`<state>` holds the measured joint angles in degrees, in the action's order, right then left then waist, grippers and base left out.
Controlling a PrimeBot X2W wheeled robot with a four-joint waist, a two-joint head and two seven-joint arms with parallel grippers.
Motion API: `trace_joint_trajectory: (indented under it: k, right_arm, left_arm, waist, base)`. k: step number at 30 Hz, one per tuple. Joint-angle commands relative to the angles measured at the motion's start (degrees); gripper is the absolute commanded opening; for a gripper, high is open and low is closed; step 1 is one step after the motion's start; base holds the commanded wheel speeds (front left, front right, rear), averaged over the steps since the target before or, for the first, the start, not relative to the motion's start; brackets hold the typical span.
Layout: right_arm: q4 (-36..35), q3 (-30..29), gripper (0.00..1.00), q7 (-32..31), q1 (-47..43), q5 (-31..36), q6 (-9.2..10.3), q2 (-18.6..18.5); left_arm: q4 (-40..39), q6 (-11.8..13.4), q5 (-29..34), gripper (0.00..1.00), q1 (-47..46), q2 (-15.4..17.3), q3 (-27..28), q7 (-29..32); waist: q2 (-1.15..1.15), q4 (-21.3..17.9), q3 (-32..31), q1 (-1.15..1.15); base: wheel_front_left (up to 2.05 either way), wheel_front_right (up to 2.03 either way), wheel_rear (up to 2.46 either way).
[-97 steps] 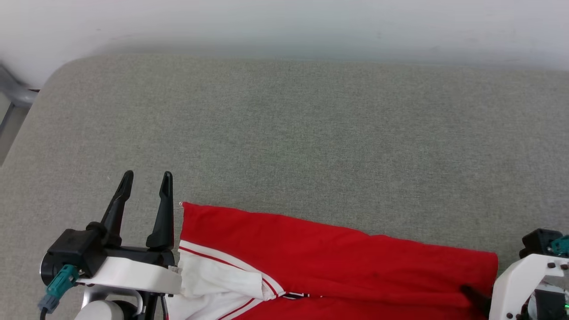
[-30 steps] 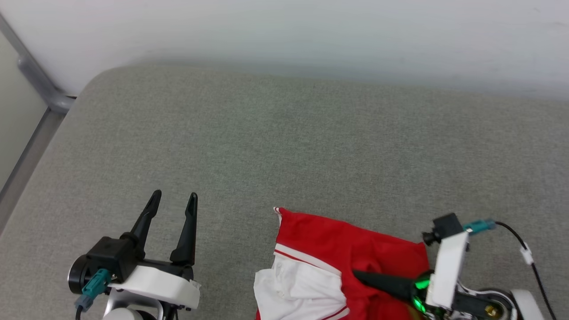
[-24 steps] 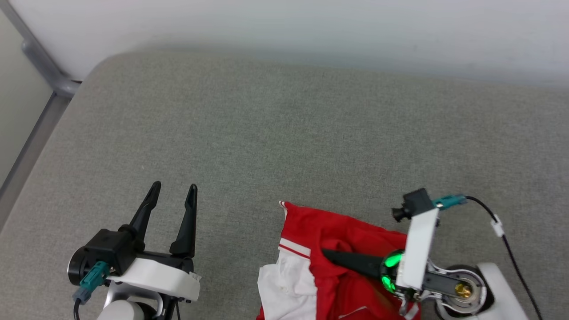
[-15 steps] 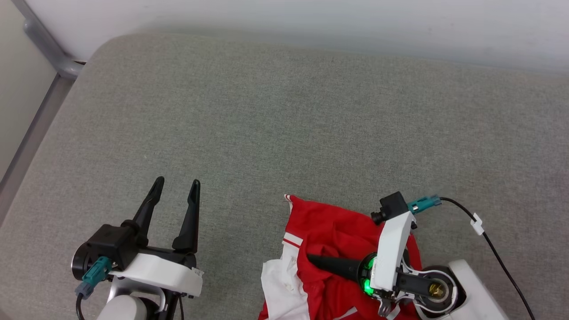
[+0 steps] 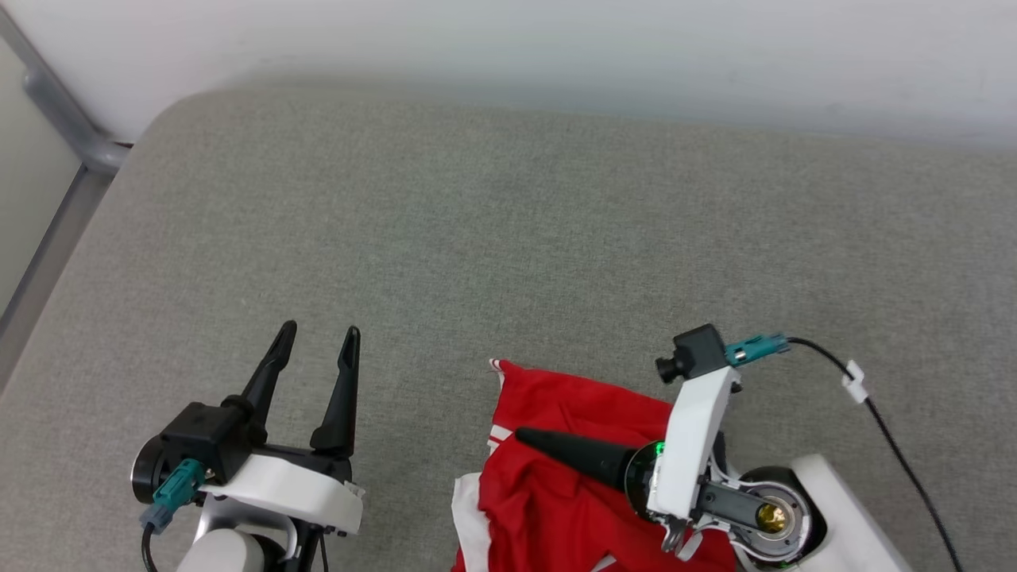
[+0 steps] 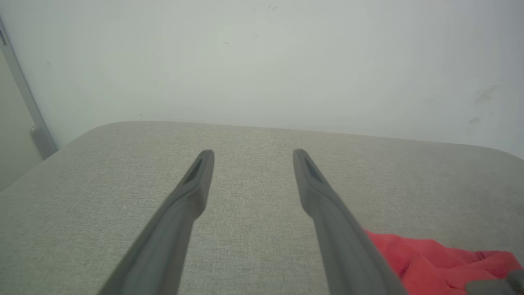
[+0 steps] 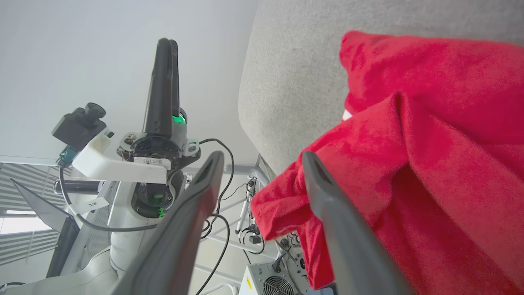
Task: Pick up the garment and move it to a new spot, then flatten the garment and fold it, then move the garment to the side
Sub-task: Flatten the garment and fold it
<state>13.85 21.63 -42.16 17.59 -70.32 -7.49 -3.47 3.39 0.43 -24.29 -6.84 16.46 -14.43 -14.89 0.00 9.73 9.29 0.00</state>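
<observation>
Grey fabric surface (image 5: 508, 238), pale wall (image 5: 508, 40) behind, metal post (image 5: 63, 119) far to the left of the garment.

Left gripper (image 5: 319, 327): left of the garment and well apart from it, fingers spread, nothing between them, no cloth contact.

Garment (image 5: 556, 508): red, bunched in a heap at the near edge of the surface. A sliver of white trim shows on its left side. It is not flat and no clean fold is visible. In the right wrist view a lobe of it seems to hang past the surface edge, with cables and a fan box (image 7: 274, 282) below.

Right gripper (image 7: 263, 155): held above the garment, pointing left. Its fingers stand apart and clamp nothing; red cloth lies right beside one finger.

Cable (image 5: 890, 429): loops over the surface to the right of the garment.

Risks (judgement):
- The overhanging part adds pull, so a nudge could slide the whole heap off the edge.
- A finger that dips into loose jersey could snag a fold on pulling back and drag or flip the heap.
- Grabbing the bunch blind likely takes several layers, which would make flattening harder.
- The cable could catch cloth if the arm sweeps low.

Writing: no numerals or brand show on the garment. A white label (image 7: 149, 161) on the left gripper's base and a tag (image 7: 95, 203) on its cable are too small to read reliably.
</observation>
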Motion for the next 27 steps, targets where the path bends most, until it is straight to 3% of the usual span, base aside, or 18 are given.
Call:
trace_joint_trajectory:
  k: [1, 5, 12, 20, 27]
  right_arm:
    - [-1.2, -0.1, 1.0, 0.8, -0.4, 0.7, 0.0, -0.8]
    - [-5.2, -1.8, 1.0, 6.3, -2.2, 6.1, 0.0, -3.4]
    - [-7.6, -11.3, 1.0, 16.7, -6.0, 24.4, 0.0, -6.8]
    - [-14.9, -25.0, 1.0, 21.6, -11.5, 45.7, 0.0, -4.5]
    - [-22.8, -28.9, 1.0, 29.4, -17.0, 57.5, 0.0, -2.0]
  left_arm:
    - [0.0, 0.0, 0.3, 1.0, 0.7, 0.0, 0.1, -0.3]
    - [0.1, 0.5, 0.4, 1.0, 1.6, 0.2, 0.0, -0.3]
    - [-0.4, 1.9, 0.6, 1.0, 3.4, 0.6, 0.0, 0.4]
    - [-0.9, 3.6, 0.3, 1.0, 5.4, 1.1, 0.8, 1.0]
    - [-0.8, 4.5, -0.2, 1.0, 6.7, 1.3, 1.3, 0.9]
  waist:
    - [0.0, -0.6, -0.9, 0.0]
    - [0.0, -1.8, -2.5, 0.0]
    - [0.0, -4.4, -4.9, 0.0]
    - [0.0, -7.2, -6.8, 0.0]
    - [0.0, -8.5, -8.1, 0.0]
  base:
    - [0.0, 0.0, 0.0]
    - [0.0, 0.0, 0.0]
    - [0.0, 0.0, 0.0]
    - [0.0, 0.0, 0.0]
    - [0.0, 0.0, 0.0]
